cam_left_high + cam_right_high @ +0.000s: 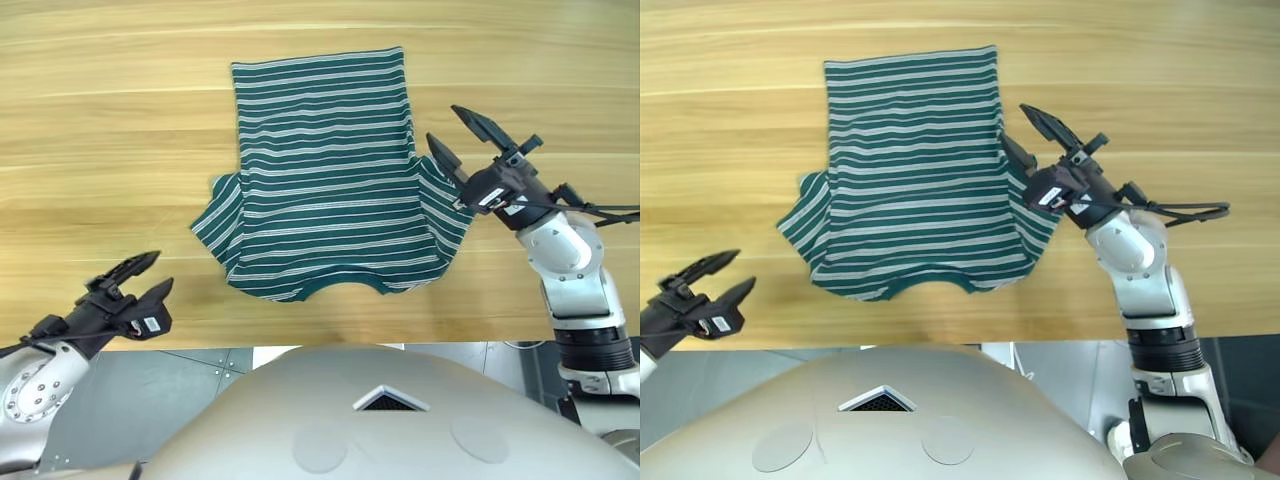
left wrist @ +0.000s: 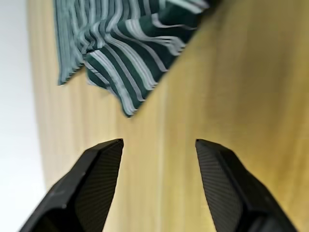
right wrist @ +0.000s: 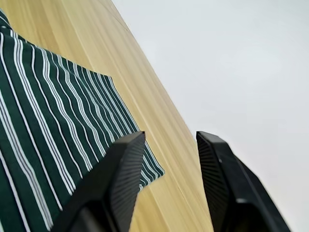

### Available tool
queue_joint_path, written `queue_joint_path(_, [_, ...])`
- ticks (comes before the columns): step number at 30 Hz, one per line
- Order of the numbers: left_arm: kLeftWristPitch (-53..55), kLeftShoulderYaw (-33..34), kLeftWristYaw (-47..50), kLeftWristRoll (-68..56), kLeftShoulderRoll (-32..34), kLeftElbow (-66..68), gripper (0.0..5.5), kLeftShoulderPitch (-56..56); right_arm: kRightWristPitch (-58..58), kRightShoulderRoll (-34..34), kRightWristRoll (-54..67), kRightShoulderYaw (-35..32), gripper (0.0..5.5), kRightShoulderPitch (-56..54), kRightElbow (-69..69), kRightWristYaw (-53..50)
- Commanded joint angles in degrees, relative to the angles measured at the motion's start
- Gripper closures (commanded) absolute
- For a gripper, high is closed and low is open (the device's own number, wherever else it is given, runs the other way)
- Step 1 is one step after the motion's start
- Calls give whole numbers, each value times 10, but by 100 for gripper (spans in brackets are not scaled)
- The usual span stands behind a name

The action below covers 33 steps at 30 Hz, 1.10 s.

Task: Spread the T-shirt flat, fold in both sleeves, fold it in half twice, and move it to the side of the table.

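The left gripper (image 1: 160, 270) is held to the left of the T-shirt (image 1: 325, 180), well apart from it and nearer the robot than its collar (image 1: 340, 283), with the fingers spread. The T-shirt is laid flat on the wooden table (image 1: 100, 120), its long axis running from the robot outward: the collar is pointed toward the robot and the hem (image 1: 318, 58) away. Both sleeves are spread out at its sides. The right gripper (image 1: 444, 123) is held just beside the T-shirt's right sleeve (image 1: 445, 215), fingers parted.
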Motion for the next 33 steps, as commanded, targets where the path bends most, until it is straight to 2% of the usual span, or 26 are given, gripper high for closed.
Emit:
queue_joint_path(1, [16,-63,-13,22,2,24,272,-45,0,-12,-8,-15,354,16,0,8])
queue_joint_path(5, [31,-129,3,65,1,65,272,-133,-4,-19,-12,-35,354,41,-5,5])
queue_joint_path(11, [53,-179,32,120,18,118,272,-217,-10,-20,-16,-57,354,75,-13,-1])
queue_joint_path(17, [84,-197,55,165,45,148,272,-260,-16,-16,-20,-75,354,105,-20,-8])
queue_joint_path(26, [87,-257,74,157,47,159,272,-296,-24,-10,-25,-80,354,120,-21,-18])
queue_joint_path(28, [82,-266,72,148,51,157,294,-296,-27,-10,-25,-83,351,123,-20,-19])
queue_joint_path(33, [88,-275,70,139,64,158,391,-288,-29,-11,-24,-85,351,124,-17,-21])
